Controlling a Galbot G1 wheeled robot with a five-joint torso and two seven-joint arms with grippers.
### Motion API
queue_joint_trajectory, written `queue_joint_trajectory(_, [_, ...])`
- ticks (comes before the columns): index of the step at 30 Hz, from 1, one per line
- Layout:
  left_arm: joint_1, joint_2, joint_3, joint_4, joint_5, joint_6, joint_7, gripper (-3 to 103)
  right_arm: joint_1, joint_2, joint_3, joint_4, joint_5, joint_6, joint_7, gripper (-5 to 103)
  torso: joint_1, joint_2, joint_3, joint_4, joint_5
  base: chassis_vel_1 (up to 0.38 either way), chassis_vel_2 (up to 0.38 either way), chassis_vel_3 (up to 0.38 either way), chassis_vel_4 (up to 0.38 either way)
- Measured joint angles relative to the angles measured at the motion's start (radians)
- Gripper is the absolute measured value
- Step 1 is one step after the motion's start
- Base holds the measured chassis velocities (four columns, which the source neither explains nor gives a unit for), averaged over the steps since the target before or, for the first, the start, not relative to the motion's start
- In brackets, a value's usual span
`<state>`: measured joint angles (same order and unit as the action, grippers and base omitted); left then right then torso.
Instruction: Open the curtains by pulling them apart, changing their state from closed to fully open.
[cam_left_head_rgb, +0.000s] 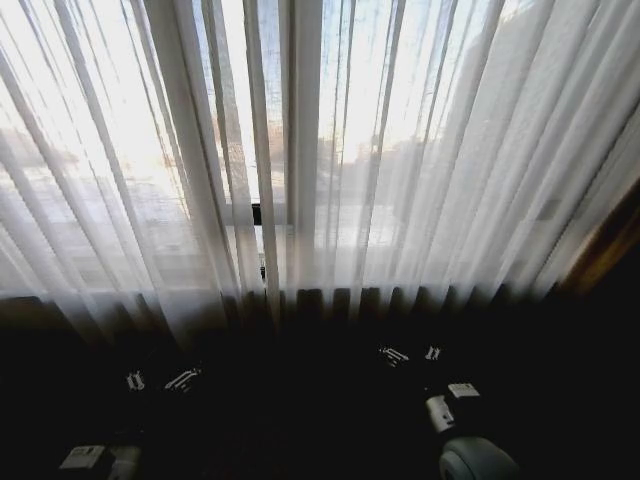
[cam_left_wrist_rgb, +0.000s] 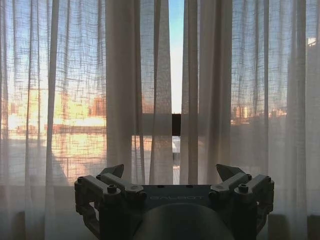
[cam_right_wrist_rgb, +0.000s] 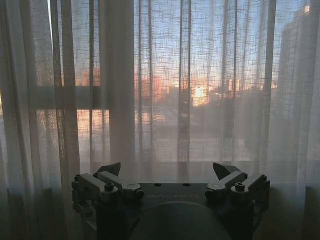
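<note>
**Both hands poised below the seam of the drawn curtains**

I stood facing the curtains (cam_left_head_rgb: 330, 150), two sheer pleated panels that hung from top to sill across the whole window and met near the middle, where a narrow slit of bare sky showed between their inner edges. Their long axis ran straight up and down, so I judged that any pull would have to go sideways, each panel toward its own side.

My left hand (cam_left_head_rgb: 160, 380) waited low in the shadow beneath the hem, fingers spread wide and gripping nothing; through its wrist camera the same left hand (cam_left_wrist_rgb: 172, 172) pointed almost directly at the gap, the nearest folds just ahead and above. My right hand (cam_left_head_rgb: 410, 353) sat low as well, likewise spread and empty, and from its own camera the right hand (cam_right_wrist_rgb: 167, 170) faced the right panel's pleats, with the seam off toward my left.

By my reckoning the left hand lay closer to the meeting edges. Neither hand touched cloth.
</note>
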<state>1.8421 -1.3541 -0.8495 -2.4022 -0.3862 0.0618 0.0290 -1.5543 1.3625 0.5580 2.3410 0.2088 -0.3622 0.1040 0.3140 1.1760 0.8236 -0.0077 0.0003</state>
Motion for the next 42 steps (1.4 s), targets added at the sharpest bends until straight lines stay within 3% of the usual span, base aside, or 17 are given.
queue_joint_trajectory(26, [0.014,-0.02,0.012,-0.01,0.025,-0.024,0.025,100,-0.002,0.0,0.001,-0.01,0.004,0.04,-0.036,100,0.0,0.0,0.0,0.0,0.0,0.0,0.0,0.0,0.0])
queue_joint_trajectory(42, [0.013,-0.024,0.016,-0.006,0.027,-0.032,0.026,100,0.004,0.0,-0.005,-0.025,-0.002,0.048,-0.047,100,0.0,0.0,0.0,0.0001,0.0002,-0.084,0.16,0.073,-0.148])
